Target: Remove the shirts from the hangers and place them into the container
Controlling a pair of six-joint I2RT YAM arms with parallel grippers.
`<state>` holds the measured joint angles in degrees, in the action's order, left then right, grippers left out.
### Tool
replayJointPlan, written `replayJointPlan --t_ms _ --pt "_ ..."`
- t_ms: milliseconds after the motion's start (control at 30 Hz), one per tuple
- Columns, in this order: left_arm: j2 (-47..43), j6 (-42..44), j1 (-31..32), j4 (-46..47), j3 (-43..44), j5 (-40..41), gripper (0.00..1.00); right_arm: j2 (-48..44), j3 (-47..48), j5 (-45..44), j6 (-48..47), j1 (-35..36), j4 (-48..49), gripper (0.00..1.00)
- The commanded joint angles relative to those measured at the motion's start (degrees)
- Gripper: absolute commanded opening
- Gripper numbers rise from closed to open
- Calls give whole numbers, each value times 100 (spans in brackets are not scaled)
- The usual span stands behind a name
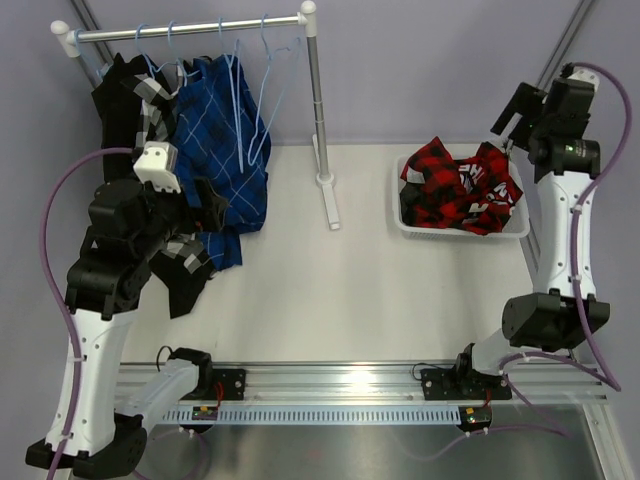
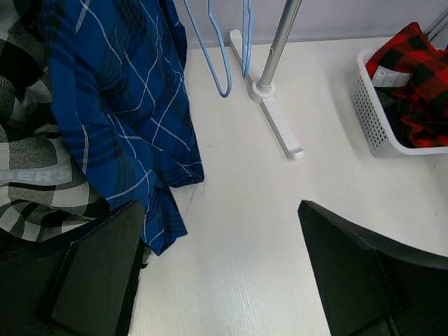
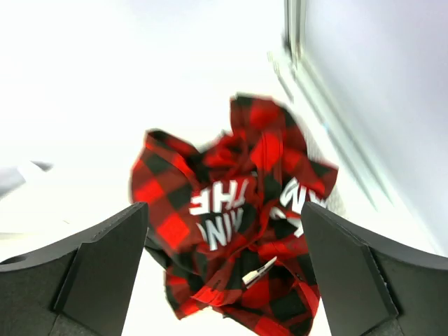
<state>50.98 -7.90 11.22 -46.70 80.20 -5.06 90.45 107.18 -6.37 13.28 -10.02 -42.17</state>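
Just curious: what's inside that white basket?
A crumpled red-black plaid shirt with white lettering fills the basket. Anything lying beneath it is covered.

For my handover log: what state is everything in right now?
White laundry basket: upright, shirt inside.
Red-black plaid shirt: crumpled in it.
Blue checked shirt: hanging on rail.
Black-white check shirt: hanging on rail.
Two light-blue hangers: empty, on rail.
Left gripper: jaws open.
Right gripper: jaws open.
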Motion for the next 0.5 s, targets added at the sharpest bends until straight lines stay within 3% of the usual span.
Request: replayJointPlan --t_ms 0,233,467 --pt "-53 -1 3 144 355 -153 99 -544 207 197 -229 53 -46 99" --pt "-115 104 187 3 637 128 99 -1793 -240 470 -378 53 701 100" --pt "-124 114 205 -76 760 435 99 -2857 -592 663 -309 53 860 99"
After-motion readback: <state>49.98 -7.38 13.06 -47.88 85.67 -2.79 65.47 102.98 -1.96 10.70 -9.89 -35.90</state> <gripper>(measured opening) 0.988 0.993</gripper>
